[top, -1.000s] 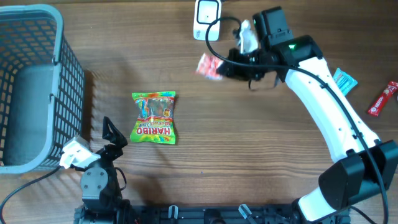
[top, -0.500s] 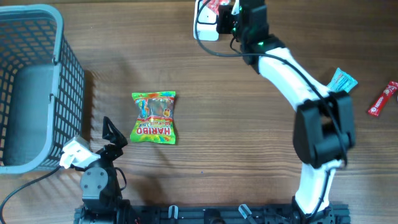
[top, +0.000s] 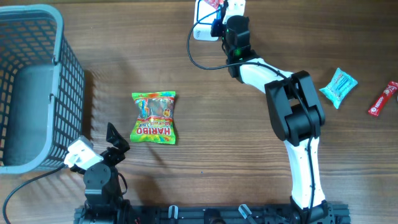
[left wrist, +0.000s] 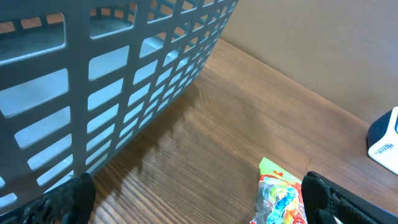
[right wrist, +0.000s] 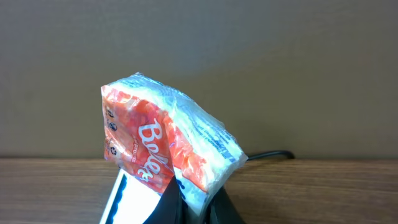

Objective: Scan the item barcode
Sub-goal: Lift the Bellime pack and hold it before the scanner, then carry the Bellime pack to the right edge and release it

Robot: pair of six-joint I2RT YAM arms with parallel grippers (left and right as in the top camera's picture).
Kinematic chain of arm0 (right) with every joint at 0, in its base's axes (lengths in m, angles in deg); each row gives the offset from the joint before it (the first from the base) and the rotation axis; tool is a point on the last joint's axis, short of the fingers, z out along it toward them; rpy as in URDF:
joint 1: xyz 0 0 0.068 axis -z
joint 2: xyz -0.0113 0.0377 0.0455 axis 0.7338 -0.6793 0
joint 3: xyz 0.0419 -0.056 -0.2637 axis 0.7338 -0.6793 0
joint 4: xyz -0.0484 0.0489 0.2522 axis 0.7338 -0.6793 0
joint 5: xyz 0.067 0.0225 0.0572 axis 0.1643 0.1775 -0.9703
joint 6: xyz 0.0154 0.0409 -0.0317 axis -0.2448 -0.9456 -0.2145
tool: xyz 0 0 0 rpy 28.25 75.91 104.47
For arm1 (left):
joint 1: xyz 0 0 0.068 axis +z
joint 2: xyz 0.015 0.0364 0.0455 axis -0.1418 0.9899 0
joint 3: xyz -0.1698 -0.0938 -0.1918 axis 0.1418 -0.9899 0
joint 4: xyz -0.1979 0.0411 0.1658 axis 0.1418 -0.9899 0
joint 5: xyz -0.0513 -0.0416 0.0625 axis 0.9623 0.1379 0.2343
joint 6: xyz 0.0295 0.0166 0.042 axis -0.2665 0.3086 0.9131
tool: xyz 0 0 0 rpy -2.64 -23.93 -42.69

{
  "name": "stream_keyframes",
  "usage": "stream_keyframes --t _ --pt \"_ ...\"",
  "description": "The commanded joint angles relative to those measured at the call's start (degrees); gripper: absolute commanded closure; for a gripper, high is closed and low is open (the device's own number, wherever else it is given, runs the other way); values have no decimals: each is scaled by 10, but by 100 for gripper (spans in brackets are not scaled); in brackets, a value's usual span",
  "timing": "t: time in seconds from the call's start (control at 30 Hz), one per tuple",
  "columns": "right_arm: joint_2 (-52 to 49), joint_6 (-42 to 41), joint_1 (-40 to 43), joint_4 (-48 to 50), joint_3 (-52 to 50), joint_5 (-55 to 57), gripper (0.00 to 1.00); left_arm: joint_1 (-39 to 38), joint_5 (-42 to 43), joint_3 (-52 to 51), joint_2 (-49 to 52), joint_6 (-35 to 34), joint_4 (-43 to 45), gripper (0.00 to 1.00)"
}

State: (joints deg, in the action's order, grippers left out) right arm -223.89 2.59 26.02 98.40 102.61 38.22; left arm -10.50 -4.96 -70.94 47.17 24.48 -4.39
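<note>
Where right jaws pinch — orange packet [right wrist: 168, 146], at scanner [top: 200, 30]

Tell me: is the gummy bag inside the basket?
No, the gummy bag lies flat on the table, outside the basket.

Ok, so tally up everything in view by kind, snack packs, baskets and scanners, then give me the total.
Snack packs: 4 (Haribo bag, orange-red pack in the right gripper, blue pack, red bar)
Baskets: 1 (grey basket)
Scanners: 1 (white scanner)
Total: 6
</note>
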Motion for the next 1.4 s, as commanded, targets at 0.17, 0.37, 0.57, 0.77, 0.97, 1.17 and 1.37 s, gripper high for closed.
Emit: stream_keyframes --t 0.17,0.37,0.57,0.77,0.97,1.17,1.37 --pt "-44 21 -20 29 7 34 95 2 -5 -1 -1 4 -1 0" --pt "-23 31 -41 46 19 35 96 2 -5 -1 -1 4 -1 0" --pt "107 55 -33 -85 19 124 96 2 -5 -1 -1 4 -1 0" --pt "209 82 17 -347 19 257 96 2 -5 -1 -1 4 -1 0" --pt "219 15 139 -553 14 211 96 2 -5 -1 -1 4 -1 0" --pt "219 -18 263 -612 14 61 96 2 45 -1 -1 19 42 0" --pt "216 -12 327 -610 9 17 96 2 189 -1 -1 254 53 0"
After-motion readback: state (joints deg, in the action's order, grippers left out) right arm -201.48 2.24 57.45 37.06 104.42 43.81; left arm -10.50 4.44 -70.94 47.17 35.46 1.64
